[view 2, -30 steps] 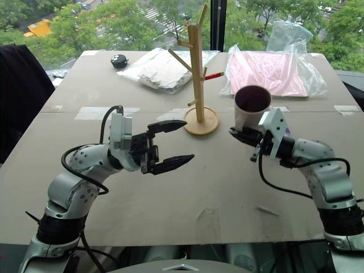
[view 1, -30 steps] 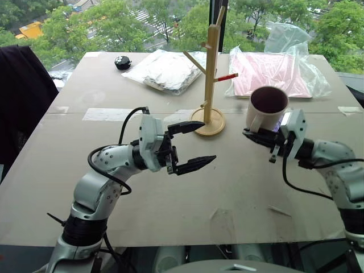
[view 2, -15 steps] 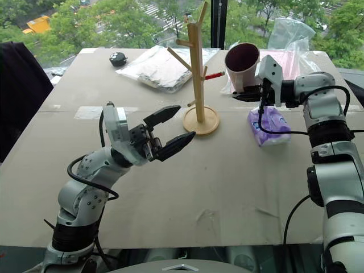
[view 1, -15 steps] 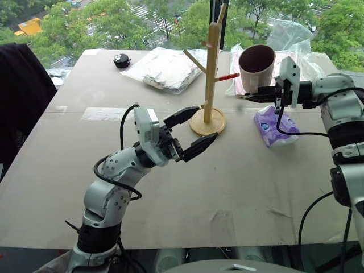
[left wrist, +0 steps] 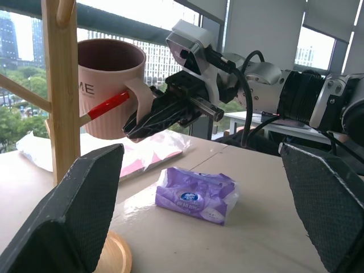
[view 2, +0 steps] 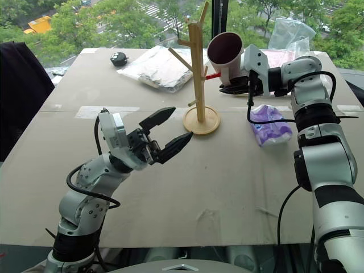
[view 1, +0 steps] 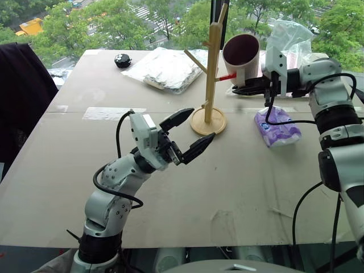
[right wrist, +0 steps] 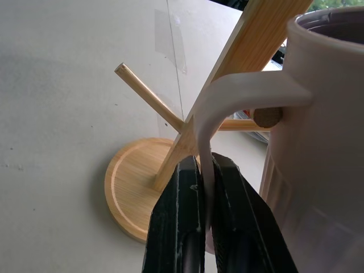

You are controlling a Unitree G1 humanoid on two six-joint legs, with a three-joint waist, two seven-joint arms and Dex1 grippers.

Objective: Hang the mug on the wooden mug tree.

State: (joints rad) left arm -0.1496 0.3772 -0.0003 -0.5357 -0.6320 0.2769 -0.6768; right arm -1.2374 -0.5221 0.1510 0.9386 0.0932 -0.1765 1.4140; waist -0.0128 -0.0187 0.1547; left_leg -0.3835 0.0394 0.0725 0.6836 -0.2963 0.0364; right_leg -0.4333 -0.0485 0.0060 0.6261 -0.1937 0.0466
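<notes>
The mug (view 1: 242,56) is held aloft by its loop handle in the clamped right gripper (view 1: 245,89), beside the wooden mug tree (view 1: 210,74) near the table's far edge. Being rigid, breakable ceramic, it is best gripped there. The left gripper (view 1: 191,132) is spread, empty.

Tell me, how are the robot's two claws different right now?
The right gripper is pinched shut on the handle of the mug, held high beside the wooden mug tree; the left gripper is open and holds nothing. The right reaches over the far side of the table, the left hovers nearer the robot. Both have two black fingers.
</notes>
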